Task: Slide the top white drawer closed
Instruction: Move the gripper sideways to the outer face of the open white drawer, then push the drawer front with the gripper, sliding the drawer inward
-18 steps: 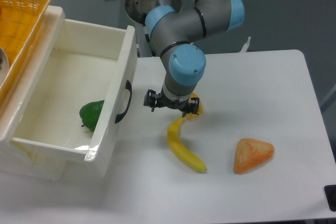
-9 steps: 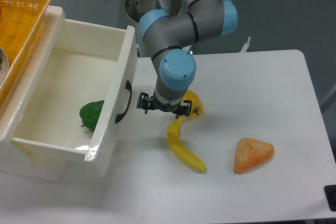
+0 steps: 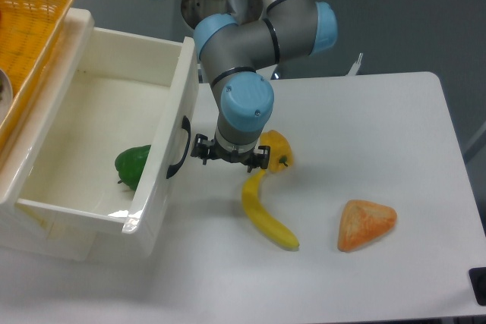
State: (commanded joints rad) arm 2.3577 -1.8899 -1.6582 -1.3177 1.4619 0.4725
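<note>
Push the drawer point(image 3: 114, 142) shut, squarely.
It stands wide open; your gripper point(image 3: 228, 155) hovers just right of its handle point(image 3: 181, 148), holding nothing, jaws open. Press flat on the front, avoiding the banana point(image 3: 267, 214).

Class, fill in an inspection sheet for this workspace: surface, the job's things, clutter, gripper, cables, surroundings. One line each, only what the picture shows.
Surface: white table, bare at the right and rear.
Job's things: top white drawer pulled well out, black handle facing the arm; a green pepper lies inside.
Clutter: banana, yellow pepper and an orange triangular piece lie on the table.
Gripper: gripper points down beside the drawer front, close to the handle; holds nothing; its fingers are open.
Cables: nothing seen.
Surroundings: orange woven basket at upper left, above the drawer; grey wall behind.
</note>
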